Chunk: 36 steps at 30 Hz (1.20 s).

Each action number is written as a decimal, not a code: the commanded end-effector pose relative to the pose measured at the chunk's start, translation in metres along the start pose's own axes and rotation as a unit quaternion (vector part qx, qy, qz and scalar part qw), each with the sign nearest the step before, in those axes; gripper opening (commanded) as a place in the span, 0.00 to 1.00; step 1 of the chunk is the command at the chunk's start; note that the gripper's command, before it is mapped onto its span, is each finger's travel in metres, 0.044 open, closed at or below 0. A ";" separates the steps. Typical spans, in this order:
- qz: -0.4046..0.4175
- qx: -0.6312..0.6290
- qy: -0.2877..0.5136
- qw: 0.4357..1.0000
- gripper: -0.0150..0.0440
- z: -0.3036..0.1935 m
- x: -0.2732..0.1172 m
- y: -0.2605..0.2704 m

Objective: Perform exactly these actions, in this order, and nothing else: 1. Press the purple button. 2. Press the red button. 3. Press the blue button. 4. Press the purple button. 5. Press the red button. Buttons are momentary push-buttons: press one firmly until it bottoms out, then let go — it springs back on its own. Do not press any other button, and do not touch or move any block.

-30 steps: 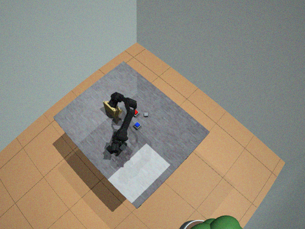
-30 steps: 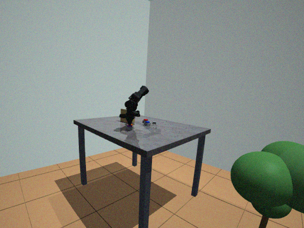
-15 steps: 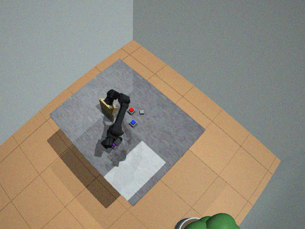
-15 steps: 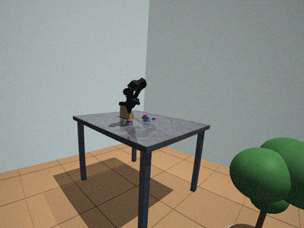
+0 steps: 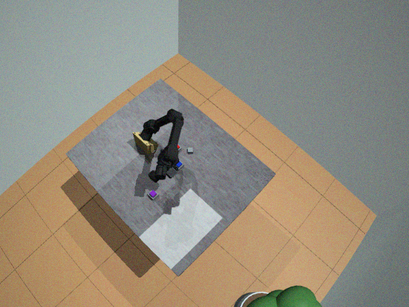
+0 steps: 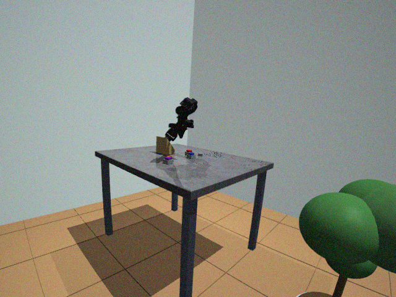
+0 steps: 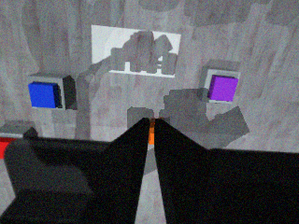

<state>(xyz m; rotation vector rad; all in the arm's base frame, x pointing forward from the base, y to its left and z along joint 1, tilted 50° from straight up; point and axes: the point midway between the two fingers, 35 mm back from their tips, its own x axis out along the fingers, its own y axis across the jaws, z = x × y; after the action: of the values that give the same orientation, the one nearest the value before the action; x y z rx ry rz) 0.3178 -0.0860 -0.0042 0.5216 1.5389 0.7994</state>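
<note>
My gripper [image 6: 181,137] [image 7: 151,124] is shut and empty, high above the table between the purple and blue buttons. The purple button [image 5: 153,194] [image 6: 167,158] [image 7: 223,88] stands up on its grey base, right of the fingertips in the wrist view. The blue button [image 5: 179,164] [image 6: 191,153] [image 7: 43,94] is on the left there, also standing up. The red button [image 5: 178,146] [image 6: 189,150] [image 7: 3,148] is partly hidden by the arm in the top view and cut off at the left edge of the wrist view.
An orange thing [image 7: 151,136] shows behind the fingertips, mostly hidden. A small grey block [image 5: 190,150] [image 6: 200,154] lies near the red button. A tan wedge-shaped object [image 5: 142,145] [image 6: 163,146] stands at the arm's base. A bright white patch [image 5: 198,218] [image 7: 100,44] shows on the table.
</note>
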 end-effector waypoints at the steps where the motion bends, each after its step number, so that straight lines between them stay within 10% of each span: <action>1: 0.003 0.004 0.002 1.000 0.29 -0.013 -0.005 0.053; 16: 0.012 0.006 0.005 1.000 0.29 -0.116 0.025 0.208; 36: 0.013 0.005 0.004 1.000 0.29 -0.122 0.094 0.214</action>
<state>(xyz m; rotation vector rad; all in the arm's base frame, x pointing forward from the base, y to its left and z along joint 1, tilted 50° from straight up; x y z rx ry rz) 0.1597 0.0963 0.0943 0.5421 1.5510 0.8138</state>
